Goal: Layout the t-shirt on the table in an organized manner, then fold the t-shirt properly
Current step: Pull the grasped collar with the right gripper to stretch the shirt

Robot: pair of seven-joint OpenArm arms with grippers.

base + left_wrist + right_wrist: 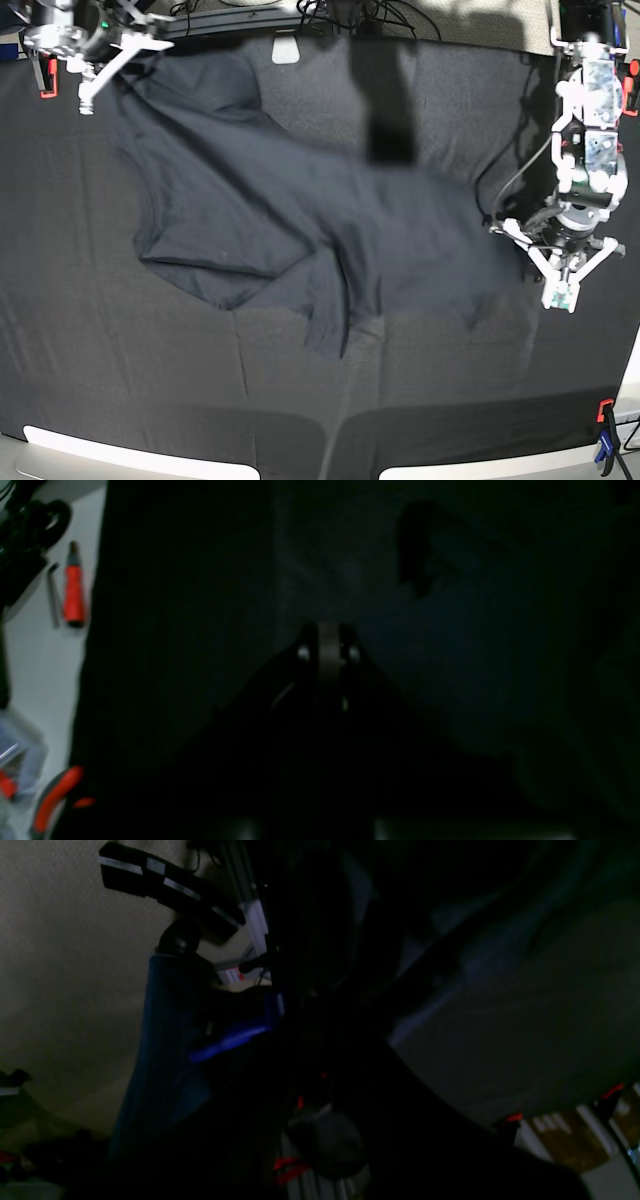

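In the base view, far left top, the right gripper (88, 92) sat at the bench's (120, 400) back corner with its jaws clenched on the t-shirt (250, 210), a corner of the cloth drawn up to them. From there the t-shirt ran diagonally across the bench toward the right, rumpled, one lobe hanging toward the front near the middle, the far end reaching just beside the left gripper (562, 292). A red clamp (46, 80) was fixed at the back left edge just beside the right gripper. A dark blurred upright shape stood over the middle back of the bench, covering part of the cloth there. At the front right corner a red and blue clamp (603, 432) gripped the pale rim. The left gripper's jaws were clenched, pointing down over the bench at the shirt's right end; whether cloth was pinched between them could not be told. The left arm (592, 110) came down from the back right, cable looping beside it. The left wrist view was very dark: closed left gripper (329, 630) over dark fabric, a red-handled tool (73, 587) on the pale surface off the left edge. The right wrist view was tilted and dark, the cloth (450, 965) draped close to the lens, a blue object (165, 1040) at left, jaws not discernible. The right arm itself was mostly out of frame.
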